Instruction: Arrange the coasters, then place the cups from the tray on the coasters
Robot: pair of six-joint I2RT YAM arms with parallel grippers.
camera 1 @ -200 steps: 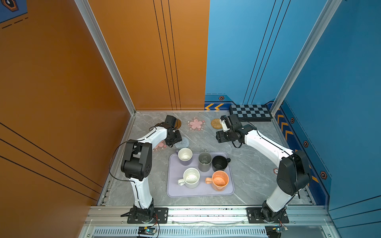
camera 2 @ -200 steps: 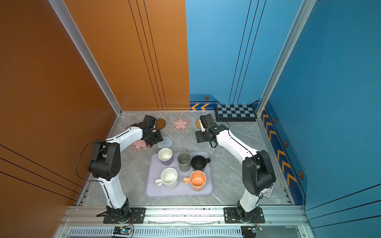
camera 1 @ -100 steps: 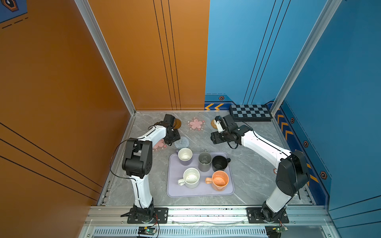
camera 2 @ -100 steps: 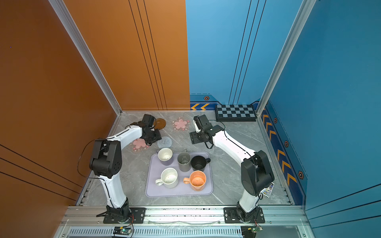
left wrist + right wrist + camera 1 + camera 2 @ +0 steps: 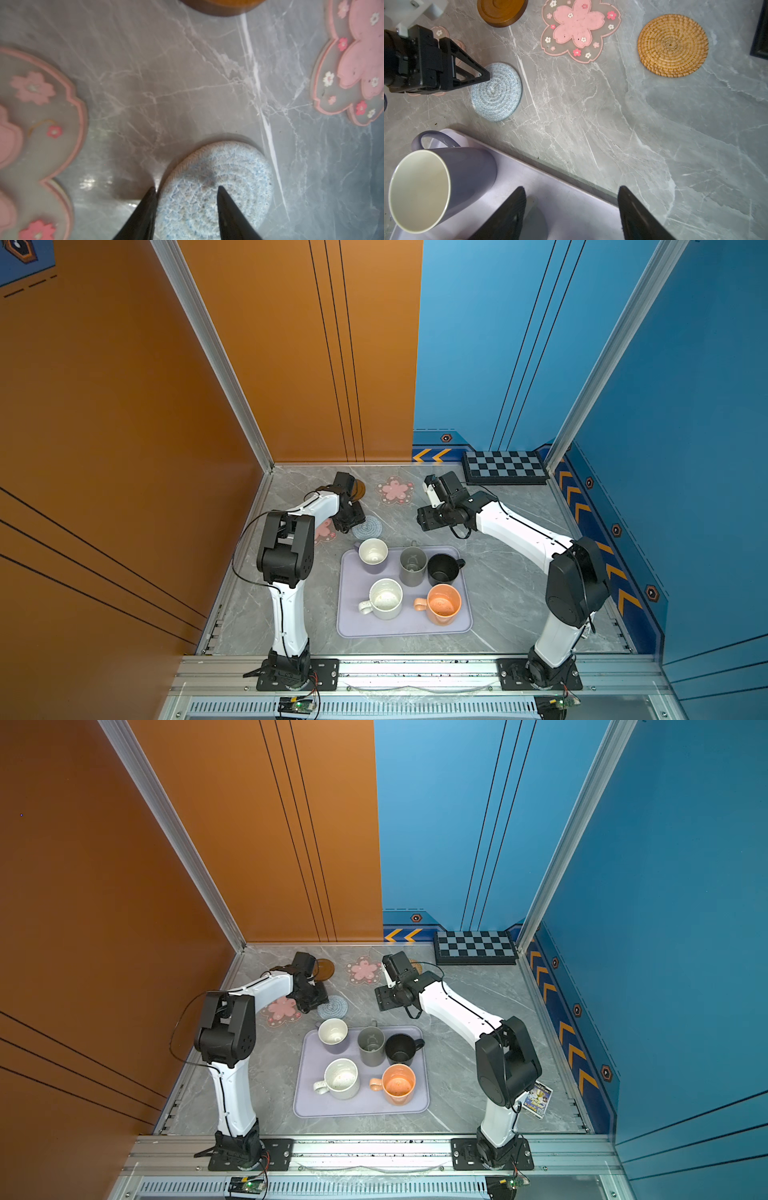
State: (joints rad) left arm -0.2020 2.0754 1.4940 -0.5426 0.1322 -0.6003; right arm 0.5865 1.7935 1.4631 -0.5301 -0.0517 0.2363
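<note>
Five cups stand on the tray near the marble tabletop's front edge, orange and blue walls behind. Left gripper half open astride the woven coaster's rim; right gripper wide, empty, its arm largely hiding the rattan coaster.

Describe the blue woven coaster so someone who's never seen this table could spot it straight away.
Start at the lavender tray in the middle of the marble table and go to its far left corner, where the lavender mug stands. Just beyond that mug lies a round mat. It alone is coiled grey-blue cord; the neighbours are a pink flower mat and a brown wooden disc.
</note>
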